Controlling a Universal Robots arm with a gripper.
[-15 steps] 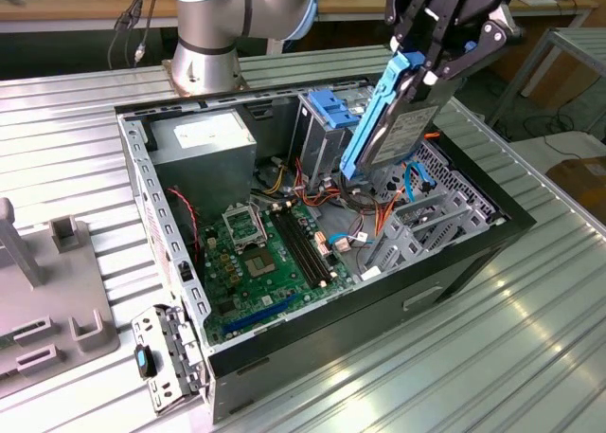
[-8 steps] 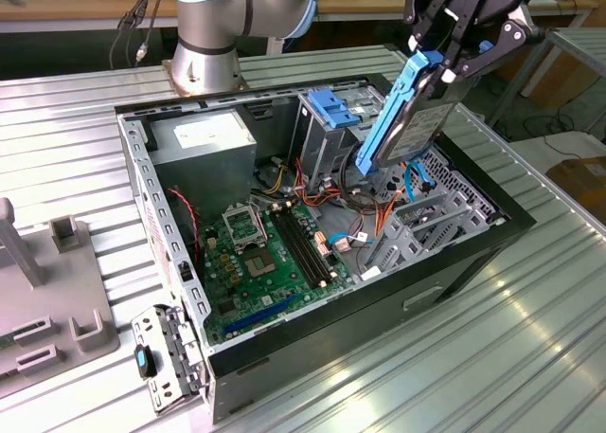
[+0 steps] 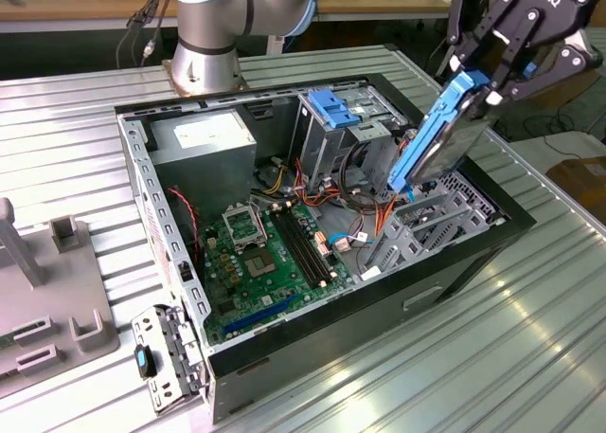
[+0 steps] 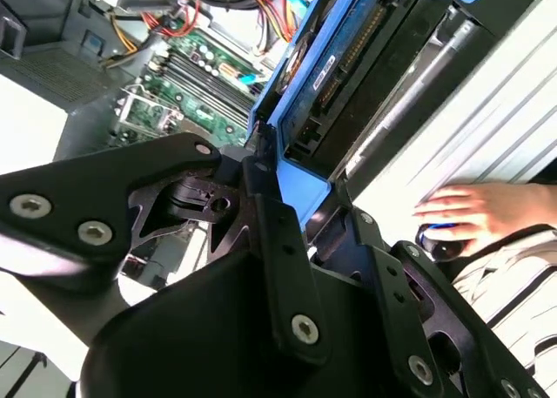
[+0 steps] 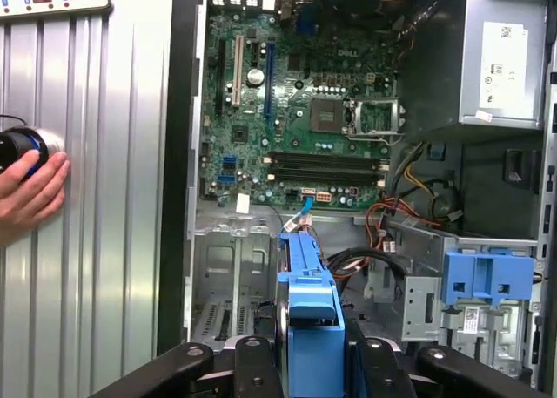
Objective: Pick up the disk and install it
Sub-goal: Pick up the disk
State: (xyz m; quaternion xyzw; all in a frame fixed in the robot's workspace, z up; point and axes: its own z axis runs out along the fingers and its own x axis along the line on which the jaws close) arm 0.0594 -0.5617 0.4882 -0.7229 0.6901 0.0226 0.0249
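End effector (image 3: 480,81) pinching disk (image 3: 437,144) by its blue rails, tilted above open computer case (image 3: 445,281)

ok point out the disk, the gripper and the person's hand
the disk (image 3: 431,137): exterior view, on its blue side rail
the gripper (image 3: 485,81): exterior view, midway between its fingertips
the hand (image 5: 30,193): first wrist view, on its middle
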